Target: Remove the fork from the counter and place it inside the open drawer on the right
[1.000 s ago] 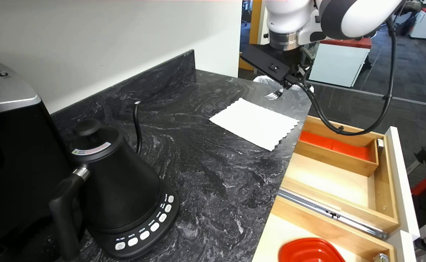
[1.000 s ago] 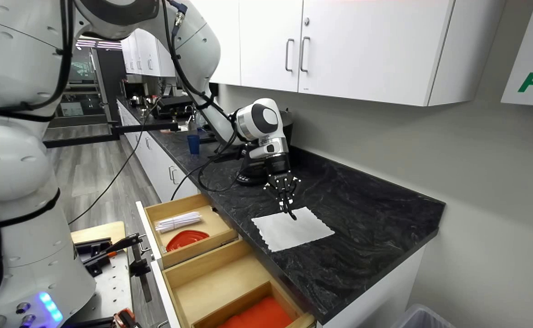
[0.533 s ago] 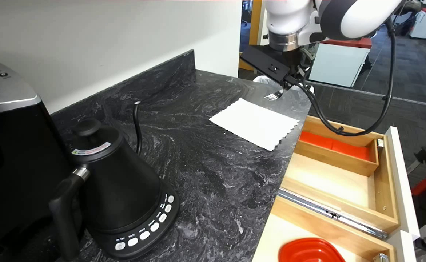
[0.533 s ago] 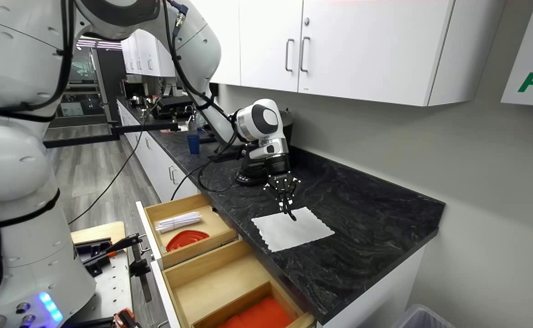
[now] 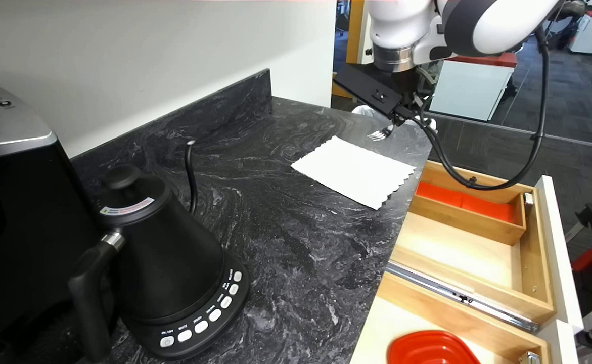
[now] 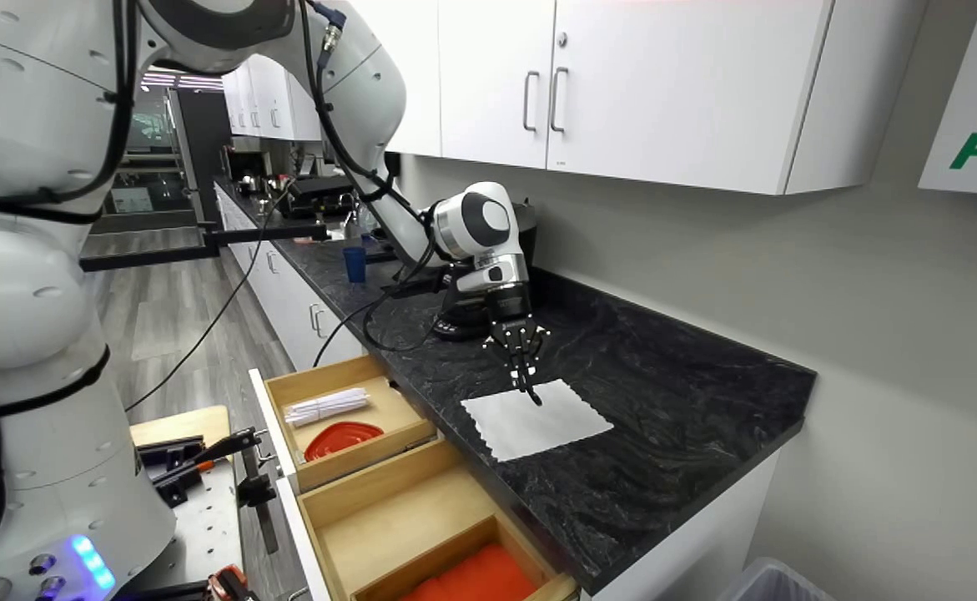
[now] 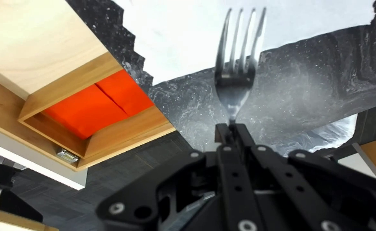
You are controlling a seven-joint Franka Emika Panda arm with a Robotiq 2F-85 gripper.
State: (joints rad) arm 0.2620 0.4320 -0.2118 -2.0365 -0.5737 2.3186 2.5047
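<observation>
The small silver fork (image 7: 234,81) is pinched by its handle between my gripper's fingertips (image 7: 232,128), tines pointing away from the gripper. Its tines also show in an exterior view (image 5: 380,133), with the handle hidden by the gripper. The gripper (image 6: 525,374) holds it in the air above the dark marbled counter (image 6: 688,417). The counter also shows in the wrist view (image 7: 303,77). The pale-wood drawer (image 6: 396,517) stands open along the counter's front edge, with an orange-red lined compartment. The drawer is at the left in the wrist view (image 7: 69,86).
A white napkin (image 5: 354,172) lies on the counter near the drawer. A black kettle (image 5: 169,253) stands further along the counter. A neighbouring open drawer (image 6: 405,434) holds a red dish (image 6: 342,438) and white sticks (image 6: 325,406). White cabinets (image 6: 672,92) hang above. A cable loops from the arm.
The gripper, still holding the fork, has sunk very slightly. Nothing else has visibly moved.
</observation>
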